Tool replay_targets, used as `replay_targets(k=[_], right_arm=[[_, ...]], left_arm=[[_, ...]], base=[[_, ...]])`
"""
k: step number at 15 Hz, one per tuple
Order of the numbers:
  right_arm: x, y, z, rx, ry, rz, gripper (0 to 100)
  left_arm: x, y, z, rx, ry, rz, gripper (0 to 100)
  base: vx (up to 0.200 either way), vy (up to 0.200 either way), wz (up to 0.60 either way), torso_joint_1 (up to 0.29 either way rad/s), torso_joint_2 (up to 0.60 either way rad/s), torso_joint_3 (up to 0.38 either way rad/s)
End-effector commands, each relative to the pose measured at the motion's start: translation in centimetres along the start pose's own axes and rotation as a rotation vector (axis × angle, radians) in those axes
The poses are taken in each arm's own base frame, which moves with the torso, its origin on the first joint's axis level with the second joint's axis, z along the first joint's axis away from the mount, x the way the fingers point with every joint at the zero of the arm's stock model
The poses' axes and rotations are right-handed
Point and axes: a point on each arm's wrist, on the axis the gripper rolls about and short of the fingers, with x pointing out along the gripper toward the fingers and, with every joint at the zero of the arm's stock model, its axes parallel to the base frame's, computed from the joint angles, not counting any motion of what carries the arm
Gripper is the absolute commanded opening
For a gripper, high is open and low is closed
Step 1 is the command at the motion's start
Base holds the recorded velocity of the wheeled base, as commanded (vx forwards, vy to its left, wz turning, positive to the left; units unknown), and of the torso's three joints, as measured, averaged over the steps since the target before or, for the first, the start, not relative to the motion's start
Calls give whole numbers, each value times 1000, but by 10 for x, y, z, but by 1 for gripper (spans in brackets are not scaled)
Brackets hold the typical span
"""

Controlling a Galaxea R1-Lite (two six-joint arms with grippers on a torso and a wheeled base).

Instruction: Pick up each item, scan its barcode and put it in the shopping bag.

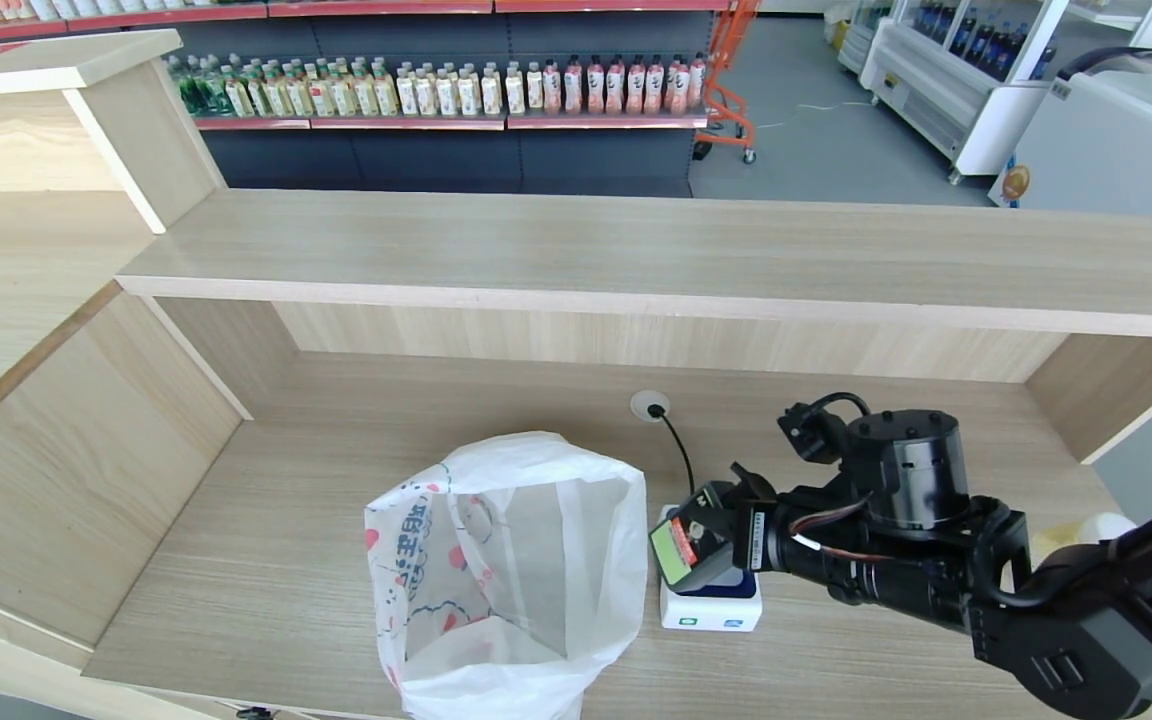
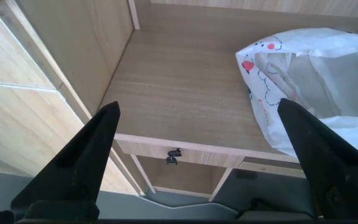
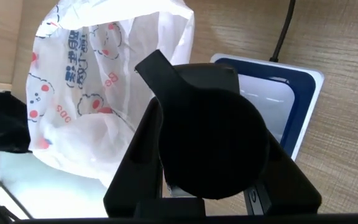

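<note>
My right gripper point(image 1: 714, 532) is shut on a black round item point(image 1: 688, 548) with a green and red label on its end. It holds the item just above the white and blue barcode scanner point(image 1: 711, 610), to the right of the bag. From the right wrist view the item point(image 3: 213, 146) hides much of the scanner point(image 3: 281, 102). A white plastic shopping bag point(image 1: 511, 570) with red and blue cartoon print stands open at the counter's front middle. My left gripper point(image 2: 197, 109) is open and holds nothing, raised near the counter's front edge, left of the bag point(image 2: 316, 81).
The scanner's black cable point(image 1: 678, 450) runs to a grommet point(image 1: 649, 405) in the wooden counter point(image 1: 286, 520). A raised shelf point(image 1: 636, 250) and side walls enclose the counter. A pale yellow and white object point(image 1: 1096, 528) lies at the far right behind my right arm.
</note>
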Motion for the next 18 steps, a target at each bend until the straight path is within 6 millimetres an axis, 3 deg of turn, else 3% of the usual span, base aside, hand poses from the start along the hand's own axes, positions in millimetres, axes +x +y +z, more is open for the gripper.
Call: replay_targets(k=[1,5,7,9,14,18], right_arm=[[-9,4,7,-22,-37,13,0],[-68,41,40,-268,-250,124,0],[-78,49,39,-453,-273,157,0],[-76,52,31,-569,-254,191,0],[-63,61,18,-625,-215,155,0],[-52,85,0,-655,-184,250,0]], left_arm=[[0,0,0,-1,-1,0,100],[0,0,0,-1,-1,0,100],[0,0,0,-1,-1,0,100],[0,0,0,-2,-1,0,100],[0,0,0,-1,-1,0,100],[0,0,0,-2,-1,0,100]], base=[[0,0,0,0,0,0],[0,0,0,0,0,0],[0,0,0,0,0,0],[0,0,0,0,0,0],[0,200,0,1,3,5],[0,0,0,0,0,0]])
